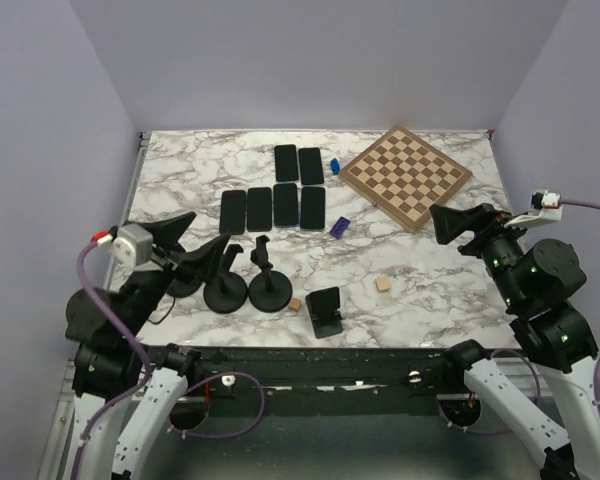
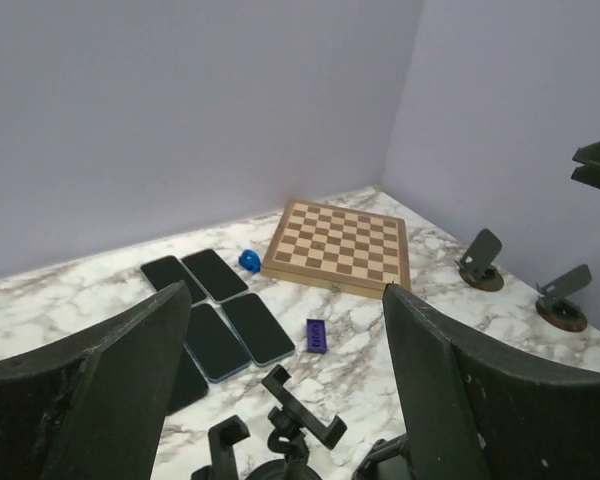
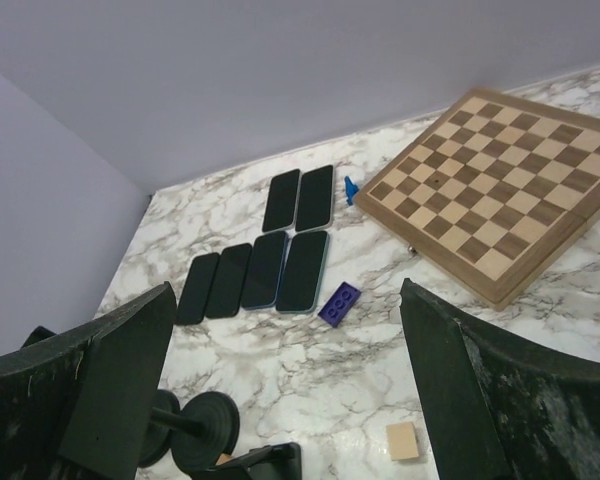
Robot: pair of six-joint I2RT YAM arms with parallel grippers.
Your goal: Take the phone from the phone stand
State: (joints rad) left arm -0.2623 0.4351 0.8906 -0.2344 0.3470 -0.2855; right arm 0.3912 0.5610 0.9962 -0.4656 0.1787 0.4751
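Several black phones (image 1: 286, 205) lie flat in two rows on the marble table (image 1: 420, 290). They also show in the left wrist view (image 2: 255, 328) and the right wrist view (image 3: 302, 270). Three round-based black phone stands (image 1: 270, 292) stand at the near left, their clamps (image 2: 300, 415) empty. My left gripper (image 1: 210, 227) hovers over them, open, with nothing between its fingers (image 2: 450, 390). A small folding stand (image 1: 325, 312) sits near the front edge and looks bare. My right gripper (image 1: 445, 228) hangs open above the table's right side, holding nothing.
A wooden chessboard (image 1: 405, 175) lies at the back right. A purple brick (image 1: 341, 226), a blue piece (image 1: 334, 163) and two small wooden blocks (image 1: 383, 285) are scattered about. Two more small stands (image 2: 480, 262) sit by the right wall.
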